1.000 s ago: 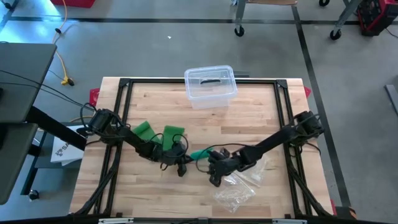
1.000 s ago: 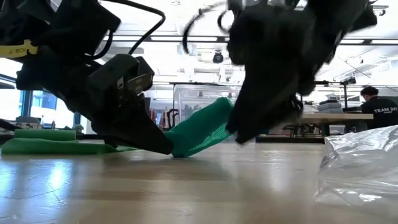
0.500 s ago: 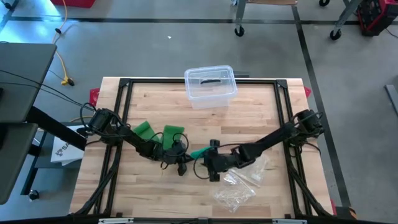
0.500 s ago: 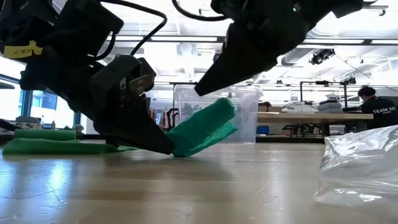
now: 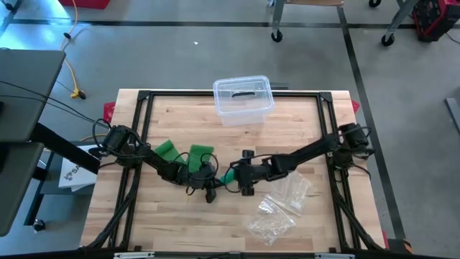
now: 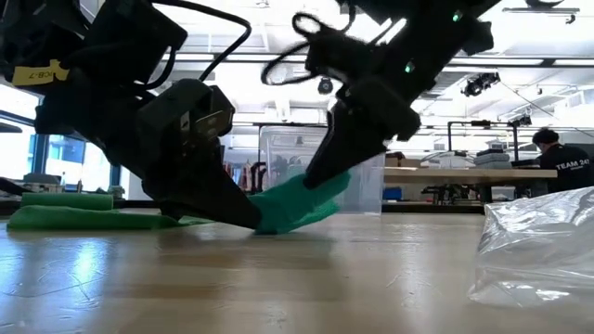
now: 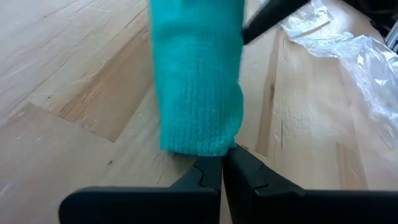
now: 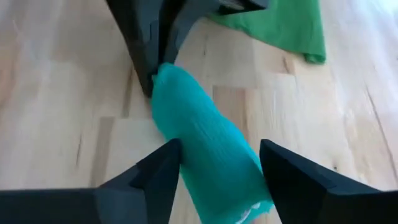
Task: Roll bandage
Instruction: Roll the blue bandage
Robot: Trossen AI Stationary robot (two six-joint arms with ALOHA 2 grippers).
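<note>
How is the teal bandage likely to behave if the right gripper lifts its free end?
Probably not very floppy: the teal bandage sticks out and up from where the left gripper pinches one end shut. Likely light, since that small pinch holds it. Its knit weave looks grippy rather than slippery, so the open right gripper, fingers either side of it, should hold it.

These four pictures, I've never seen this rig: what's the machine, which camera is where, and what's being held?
Two dark robot arms work at a wooden table. One picture looks down from overhead, one looks level across the tabletop, and two come from the wrists. The left gripper is shut on one end of a teal bandage. The right gripper is open, its fingers either side of the other end. Also there: green bandages, crumpled plastic bags and a clear lidded box.
</note>
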